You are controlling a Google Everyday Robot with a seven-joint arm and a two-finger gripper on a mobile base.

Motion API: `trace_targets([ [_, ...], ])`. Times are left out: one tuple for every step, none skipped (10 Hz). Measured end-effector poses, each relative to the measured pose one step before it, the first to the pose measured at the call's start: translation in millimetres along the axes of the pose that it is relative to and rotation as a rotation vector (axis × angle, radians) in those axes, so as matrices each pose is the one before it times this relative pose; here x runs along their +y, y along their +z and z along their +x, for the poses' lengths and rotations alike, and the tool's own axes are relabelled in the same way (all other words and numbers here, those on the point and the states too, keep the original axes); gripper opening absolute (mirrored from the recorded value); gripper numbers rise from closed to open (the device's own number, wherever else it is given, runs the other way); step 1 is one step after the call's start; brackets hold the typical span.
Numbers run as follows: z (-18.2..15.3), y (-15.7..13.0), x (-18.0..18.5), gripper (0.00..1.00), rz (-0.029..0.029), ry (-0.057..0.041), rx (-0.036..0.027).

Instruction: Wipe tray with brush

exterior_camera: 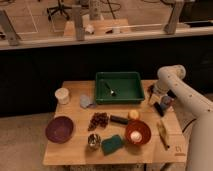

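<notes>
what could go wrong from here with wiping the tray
1. The gripper hangs low at the right edge of the table, close to the right wall of the tray; swinging left could shove the tray.
2. The brush lies tight between the grapes and a yellow fruit; a grasp there may knock them.
3. A small utensil lies in the tray and could get dragged while wiping.

A wooden table (75,150) is shown, with the tray (100,88) set at its far middle and a white cup (62,95) and grey cloth (86,101) placed beside it. Nearer the front are laid a purple bowl (59,129), the brush (119,119), a yellow ball (133,114), a steel cup (94,141), a green sponge (112,144), a red bowl (137,132) and a wooden utensil (163,132). The gripper (160,104) is held above the table's right edge.
</notes>
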Motion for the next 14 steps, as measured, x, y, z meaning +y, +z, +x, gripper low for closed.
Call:
trace_targets([
  [-0.29,2.02,0.24,0.8,-0.00306,0.00668,-0.0005],
  [1.33,2.78,0.25,0.8,-0.00292,0.00507,0.00311],
  [2.09,4.98,0.51,0.8,-0.0064,0.00918,0.00184],
  [1.36,4.34,0.94,0.8,-0.00575,0.00445,0.00161],
  [0.56,3.03,0.09,0.8,-0.00408,0.00455,-0.00018],
  [1.45,4.11,0.5,0.8,-0.00592,0.00531,0.00017],
  [1.54,2.87,-0.25,0.8,-0.00564,0.00301,-0.00181],
  [1.08,3.89,0.58,0.8,-0.00944,0.00198,-0.00378],
  [1.23,2.67,0.14,0.8,-0.01138,0.00312,-0.01093],
  [2.25,1.77,0.22,0.8,-0.00988,0.00312,-0.0064],
  [1.23,1.27,0.59,0.79,-0.00716,0.00161,-0.00578],
  [0.33,1.01,0.58,0.74,-0.00484,0.00103,-0.00399],
  [0.95,1.35,0.77,0.62,-0.00464,0.00127,-0.0021],
  [0.35,0.56,0.38,0.54,-0.00127,0.00058,-0.00093],
])
